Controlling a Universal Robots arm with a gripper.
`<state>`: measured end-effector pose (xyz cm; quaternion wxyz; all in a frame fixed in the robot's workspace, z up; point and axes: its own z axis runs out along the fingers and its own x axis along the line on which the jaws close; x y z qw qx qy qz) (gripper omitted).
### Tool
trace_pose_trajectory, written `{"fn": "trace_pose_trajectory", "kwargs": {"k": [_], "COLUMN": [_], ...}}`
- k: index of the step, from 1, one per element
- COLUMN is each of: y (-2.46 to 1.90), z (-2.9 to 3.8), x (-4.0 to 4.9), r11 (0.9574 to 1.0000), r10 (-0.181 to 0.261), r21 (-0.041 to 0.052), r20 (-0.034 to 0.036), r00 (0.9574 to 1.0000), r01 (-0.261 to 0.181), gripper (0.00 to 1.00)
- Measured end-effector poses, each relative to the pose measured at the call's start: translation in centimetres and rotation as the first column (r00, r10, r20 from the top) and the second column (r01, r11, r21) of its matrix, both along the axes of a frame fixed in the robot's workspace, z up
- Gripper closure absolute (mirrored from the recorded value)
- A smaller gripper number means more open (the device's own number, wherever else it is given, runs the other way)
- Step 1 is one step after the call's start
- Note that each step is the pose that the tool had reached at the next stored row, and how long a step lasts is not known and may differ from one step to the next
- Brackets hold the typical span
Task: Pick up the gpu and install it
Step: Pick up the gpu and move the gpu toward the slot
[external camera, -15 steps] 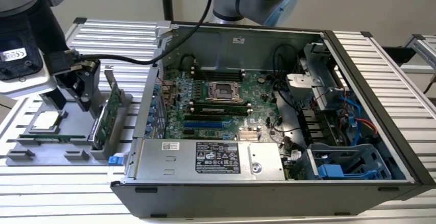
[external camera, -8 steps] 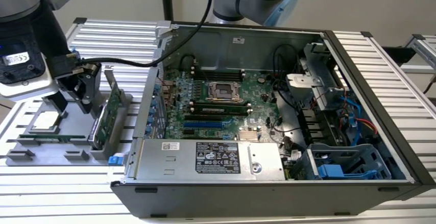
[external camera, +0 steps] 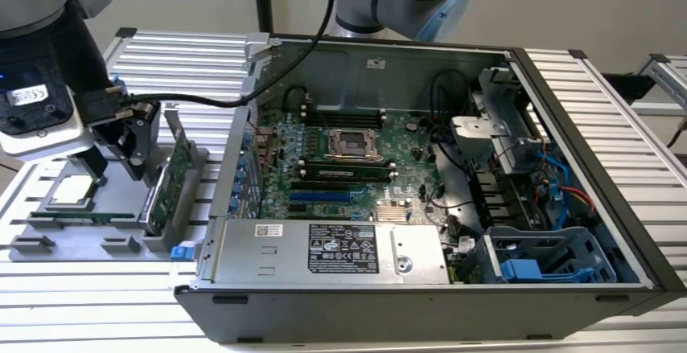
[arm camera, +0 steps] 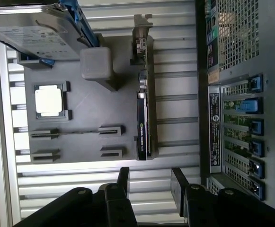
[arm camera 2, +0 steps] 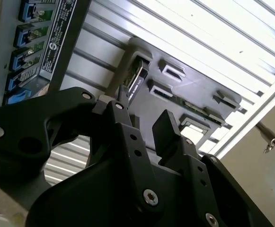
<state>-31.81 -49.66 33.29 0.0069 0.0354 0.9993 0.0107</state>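
**Open hand lined up with the gpu in its holder**

At the exterior view's left, the hand [external camera: 116, 164] hangs over the grey holder tray [external camera: 64, 244], which lies on the slatted tabletop [external camera: 108, 305] just beside the opened computer case [external camera: 580, 128]. The hand's jaws stand spread and grip nothing.

The gpu [external camera: 163, 182] stands on its long edge in a slot of the tray, green board face toward the case. That keeps its upper edge free, so two fingers can close on it from either face. In the first wrist view the fingers [arm camera: 124, 174] straddle a gap that runs in line with the thin edge of the gpu [arm camera: 144, 118], near it but not touching. I judge this an approach for the pick, with no grasp made yet.

The tray also carries a silver hard drive [arm camera: 33, 28] with blue rails, a square processor chip [arm camera: 48, 100] and a narrow memory stick [arm camera: 75, 132]. Each sits in its own seat, well apart from the card, so none crowds the fingers.

Inside the case the motherboard [external camera: 343, 152] lies exposed, and I cannot tell which of its slots is meant for the card.
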Motion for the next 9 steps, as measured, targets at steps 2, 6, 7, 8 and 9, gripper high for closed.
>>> {"fn": "trace_pose_trajectory", "kwargs": {"k": [2,6,7,8,9], "y": [0.0,0.0,0.0,0.01,0.04], "z": [-0.19,-0.74,-0.89,-1.04,-1.18], "x": [0.0,0.0,0.0,-0.01,-0.01], "r11": [1.0,1.0,1.0,1.0,1.0], "r10": [0.0,0.0,0.0,0.0,0.0], "r21": [-0.0008,-0.0024,-0.0028,-0.0031,-0.0034], "r20": [0.0,0.0001,0.0005,0.0012,0.002], "r00": [1.0,1.0,1.0,1.0,1.0], "r01": [0.0,0.0,0.0,0.0,0.0], "gripper": [0.0,0.0,0.0,0.0,0.0]}}
